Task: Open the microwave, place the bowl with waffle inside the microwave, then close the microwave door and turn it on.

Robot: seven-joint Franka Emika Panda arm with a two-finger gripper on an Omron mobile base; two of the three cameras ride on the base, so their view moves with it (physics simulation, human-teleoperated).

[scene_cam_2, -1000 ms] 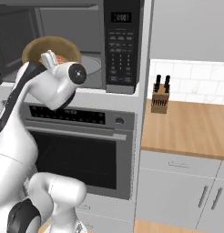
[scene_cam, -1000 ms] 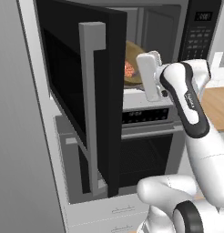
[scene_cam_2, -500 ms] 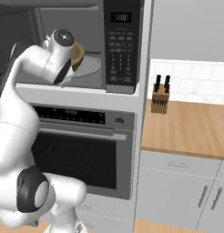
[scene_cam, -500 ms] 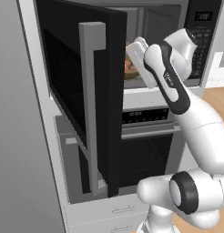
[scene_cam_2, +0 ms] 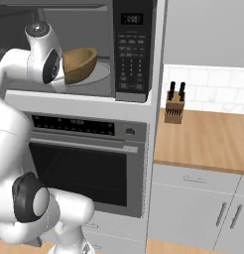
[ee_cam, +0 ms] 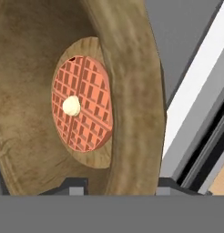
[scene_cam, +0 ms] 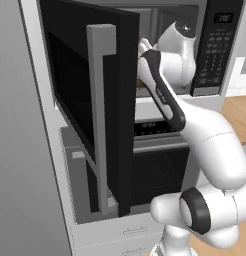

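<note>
The black microwave (scene_cam_2: 136, 49) stands with its door (scene_cam: 85, 100) swung wide to the left, the silver bar handle (scene_cam: 102, 100) facing me. My gripper (scene_cam_2: 64, 74) reaches into the grey cavity and is shut on the rim of the brown wooden bowl (scene_cam_2: 80, 63). The bowl hangs slightly tilted just above the glass turntable (scene_cam_2: 101, 74). In the hand view the bowl (ee_cam: 32, 68) looms close, its rim between my gripper's (ee_cam: 120, 184) two tips. A round orange waffle (ee_cam: 84, 109) with a pale butter pat lies on the bowl's bottom.
A stainless oven (scene_cam_2: 89, 163) with a horizontal handle sits under the microwave. To the right, a wooden counter (scene_cam_2: 208, 139) carries a knife block (scene_cam_2: 174, 103) above grey cabinets. The open door and a tall grey panel (scene_cam: 20, 150) close off the left side.
The arm has stretched forward and up, carrying the bowl from the cavity's front edge deeper inside over the turntable. The bowl now tips less steeply.
</note>
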